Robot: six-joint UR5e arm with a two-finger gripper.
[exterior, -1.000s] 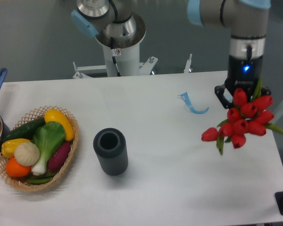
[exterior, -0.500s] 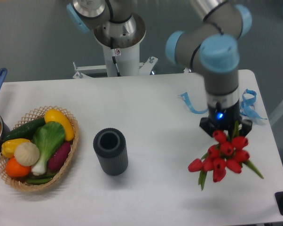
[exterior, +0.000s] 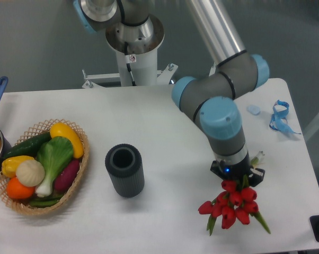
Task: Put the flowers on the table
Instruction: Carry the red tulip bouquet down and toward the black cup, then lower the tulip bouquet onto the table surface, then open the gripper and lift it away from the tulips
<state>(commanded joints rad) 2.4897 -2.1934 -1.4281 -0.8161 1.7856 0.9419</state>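
The flowers (exterior: 231, 206) are a tight bunch of red tulip heads with a few green leaves poking out below and to the right (the stems run up behind the blooms and are mostly hidden). They hang over the table (exterior: 170, 127) near its front edge, toward the front right corner; whether the lowest leaves touch the surface cannot be told.

Half a second ago the bunch hung farther back and more to the right, just in front of the blue ribbon; since then the arm has swung it forward and inward toward the front edge, and the arm's elbow now folds over the middle of the table. One ribbon scrap that lay behind the arm is covered now, while the other ribbon (exterior: 279, 116) lies near the right edge as before.

The gripper (exterior: 237, 177) points down directly above the blooms, its black body partly masked by them. The fingers themselves are hidden, so their opening is unreadable, but the bunch hangs from it, evidently clamped.

A dark ribbed cup (exterior: 124, 170) stands mid-table, and a vegetable basket (exterior: 43, 166) sits near the left edge.
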